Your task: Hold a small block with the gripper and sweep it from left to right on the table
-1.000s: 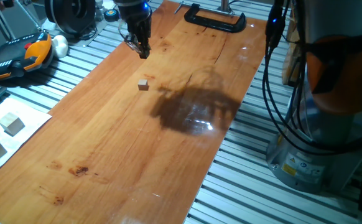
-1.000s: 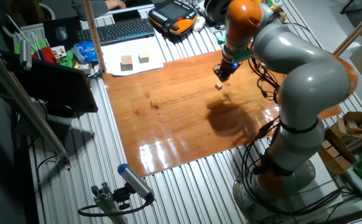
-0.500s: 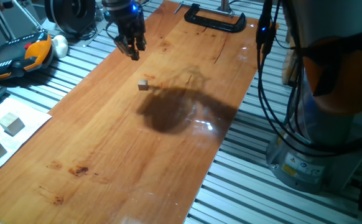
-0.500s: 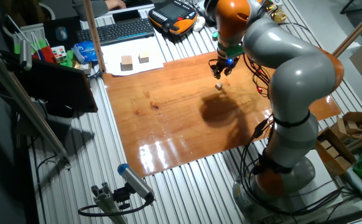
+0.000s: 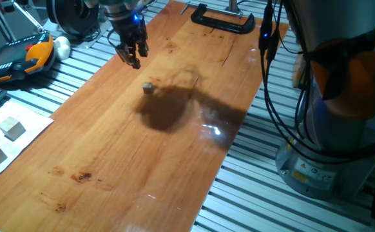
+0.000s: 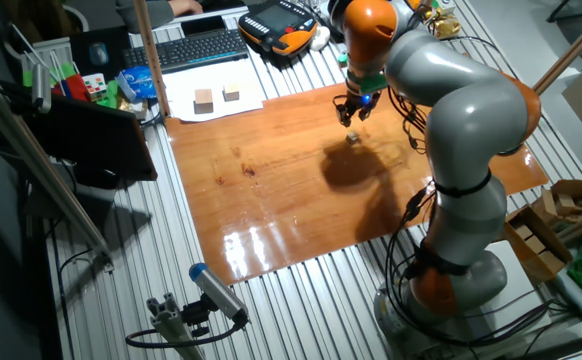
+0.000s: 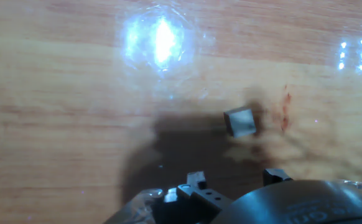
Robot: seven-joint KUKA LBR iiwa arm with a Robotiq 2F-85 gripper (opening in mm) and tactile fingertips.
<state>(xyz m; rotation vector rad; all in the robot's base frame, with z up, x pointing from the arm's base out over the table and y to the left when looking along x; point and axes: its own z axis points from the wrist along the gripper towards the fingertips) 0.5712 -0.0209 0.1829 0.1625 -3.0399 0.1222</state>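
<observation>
Readable text: none in any view.
Yellow label on the robot base (image 5: 301, 173): a warning-style sticker with print too small to read.
Keyboard (image 6: 193, 48): key legends too small to make out.
Orange and black handheld pendant (image 5: 21, 57): no legible marking.
Colourful small boxes at the bench edge (image 6: 95, 85): patterned faces, no letters that can be read.

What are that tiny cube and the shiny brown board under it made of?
The small block looks like bare, pale wood with a matt surface, though it is too small to show grain. The table seems to be varnished wood: reddish-brown with dark streaks and knots, glossy enough to mirror the lights.
</observation>
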